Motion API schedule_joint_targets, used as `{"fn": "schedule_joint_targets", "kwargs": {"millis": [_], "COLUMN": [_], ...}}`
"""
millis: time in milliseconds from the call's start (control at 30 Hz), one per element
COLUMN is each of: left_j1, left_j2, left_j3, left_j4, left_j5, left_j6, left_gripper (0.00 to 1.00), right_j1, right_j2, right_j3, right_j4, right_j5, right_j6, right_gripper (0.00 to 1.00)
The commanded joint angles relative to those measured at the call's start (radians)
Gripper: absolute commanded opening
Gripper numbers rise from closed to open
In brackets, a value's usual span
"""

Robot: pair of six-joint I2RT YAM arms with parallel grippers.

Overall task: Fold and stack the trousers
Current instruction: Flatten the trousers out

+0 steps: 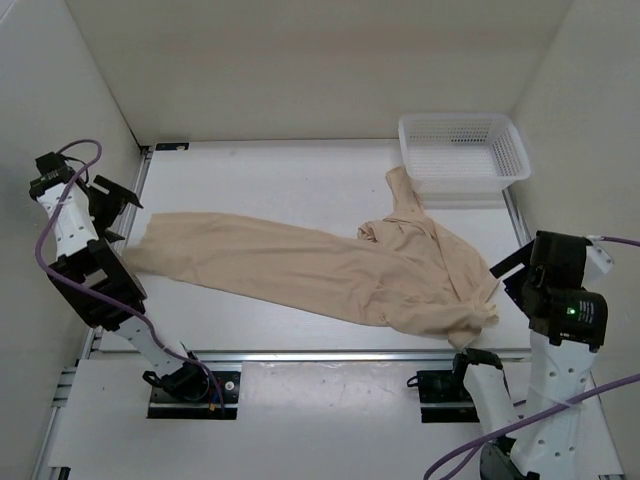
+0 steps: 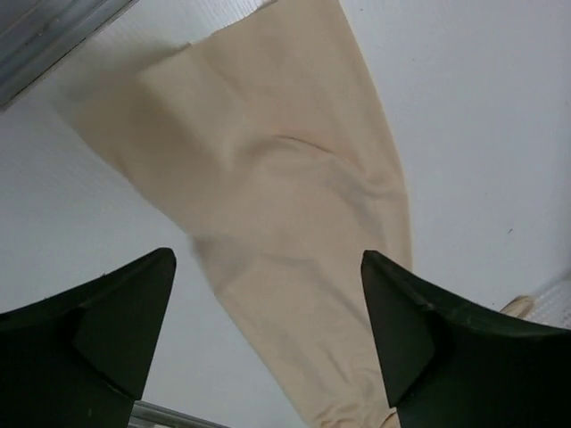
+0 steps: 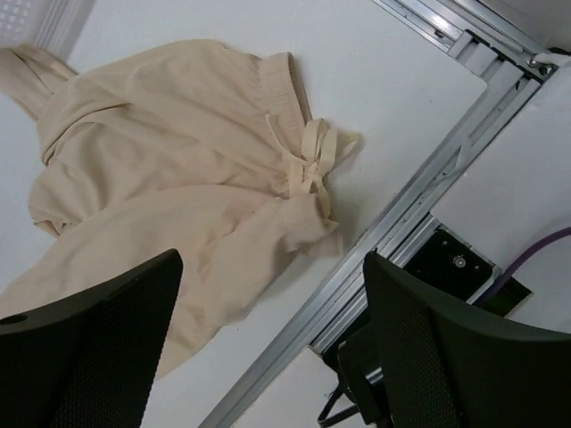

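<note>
The beige trousers [image 1: 300,265] lie unfolded across the table. One leg stretches flat to the left, and the bunched waist end lies at the right near the front edge. The other leg runs back toward the basket. My left gripper [image 1: 120,218] hangs open well above the table near the cuff end of the left leg; in the left wrist view the trousers [image 2: 285,178] pass below the open left gripper [image 2: 268,257]. My right gripper [image 1: 510,278] stands open beside the waist. In the right wrist view the right gripper [image 3: 274,257] holds nothing, and the trousers [image 3: 161,134] show a tied drawstring [image 3: 308,156].
A white mesh basket [image 1: 462,150] sits at the back right, touching the far trouser leg. An aluminium rail [image 1: 330,355] runs along the table's front edge, close to the waist end [image 3: 401,214]. White walls enclose the table on three sides.
</note>
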Motion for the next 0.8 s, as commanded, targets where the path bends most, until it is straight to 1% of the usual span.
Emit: {"fn": "schedule_joint_targets", "kwargs": {"millis": [0, 67, 133, 167, 200, 233, 267, 300, 333, 367, 400, 433, 467, 500, 533, 567, 600, 633, 667, 700, 733, 767], "left_j1": [-0.046, -0.102, -0.145, -0.203, -0.239, -0.277, -0.349, -0.378, -0.435, -0.463, -0.493, -0.55, -0.573, -0.592, -0.605, -0.619, -0.619, -0.619, -0.619, -0.619, -0.619, -0.619], "left_j2": [-0.093, -0.093, -0.104, -0.116, -0.116, -0.116, -0.116, -0.107, -0.09, -0.067, -0.055, -0.029, -0.029, -0.016, 0.005, 0.005, 0.017, 0.018, 0.018, 0.018, 0.005, -0.007], "left_j3": [0.008, 0.041, 0.071, 0.097, 0.111, 0.123, 0.149, 0.158, 0.169, 0.169, 0.178, 0.192, 0.192, 0.192, 0.201, 0.201, 0.191, 0.19, 0.177, 0.177, 0.161, 0.146], "left_j4": [0.029, 0.018, 0.018, 0.018, 0.018, 0.018, 0.007, 0.007, 0.007, 0.007, 0.007, 0.007, 0.007, -0.002, -0.002, -0.002, -0.002, -0.002, -0.002, -0.002, -0.002, -0.002], "left_j5": [-0.031, -0.022, -0.022, -0.022, -0.022, -0.022, -0.034, -0.034, 0.004, 0.005, 0.005, 0.005, -0.006, -0.006, -0.006, -0.006, -0.006, -0.006, -0.02, -0.02, -0.02, -0.029], "left_j6": [0.042, 0.052, 0.064, 0.084, 0.101, 0.119, 0.131, 0.147, 0.156, 0.156, 0.156, 0.168, 0.168, 0.168, 0.168, 0.158, 0.157, 0.157, 0.157, 0.157, 0.157, 0.157], "left_gripper": [1.0, 1.0, 0.96, 0.93, 0.88, 0.85, 0.83, 0.8, 0.78, 0.78, 0.78, 0.82, 0.82, 0.84, 0.86, 0.86, 0.86, 0.86, 0.86, 0.86, 0.87, 0.87], "right_j1": [-0.003, -0.003, -0.003, 0.007, 0.007, 0.021, 0.056, 0.091, 0.204, 0.277, 0.35, 0.462, 0.498, 0.529, 0.585, 0.607, 0.627, 0.648, 0.649, 0.661, 0.661, 0.661], "right_j2": [-0.002, 0.024, 0.064, 0.076, 0.112, 0.133, 0.161, 0.234, 0.28, 0.381, 0.437, 0.556, 0.619, 0.683, 0.748, 0.867, 0.918, 0.966, 1.048, 1.087, 1.122, 1.197], "right_j3": [0.013, 0.023, 0.023, 0.023, 0.009, 0.0, 0.0, 0.0, 0.0, 0.027, 0.052, 0.114, 0.148, 0.182, 0.255, 0.289, 0.349, 0.374, 0.398, 0.421, 0.441, 0.49], "right_j4": [-0.075, -0.031, 0.064, 0.11, 0.205, 0.251, 0.293, 0.36, 0.377, 0.378, 0.391, 0.391, 0.391, 0.405, 0.405, 0.405, 0.405, 0.405, 0.414, 0.414, 0.428, 0.428], "right_j5": [0.062, 0.027, -0.042, -0.129, -0.188, -0.244, -0.301, -0.356, -0.339, -0.288, -0.233, -0.16, -0.173, -0.197, -0.197, -0.182, -0.165, -0.165, -0.151, -0.151, -0.151, -0.151], "right_j6": [0.036, 0.021, -0.023, -0.046, -0.089, -0.101, -0.102, -0.111, -0.111, -0.102, -0.102, -0.102, -0.12, -0.14, -0.166, -0.166, -0.175, -0.175, -0.187, -0.198, -0.198, -0.21], "right_gripper": [0.88, 0.88, 0.78, 0.71, 0.53, 0.39, 0.27, 0.12, 0.09, 0.09, 0.09, 0.19, 0.3, 0.41, 0.55, 0.6, 0.66, 0.67, 0.67, 0.69, 0.73, 0.74]}}
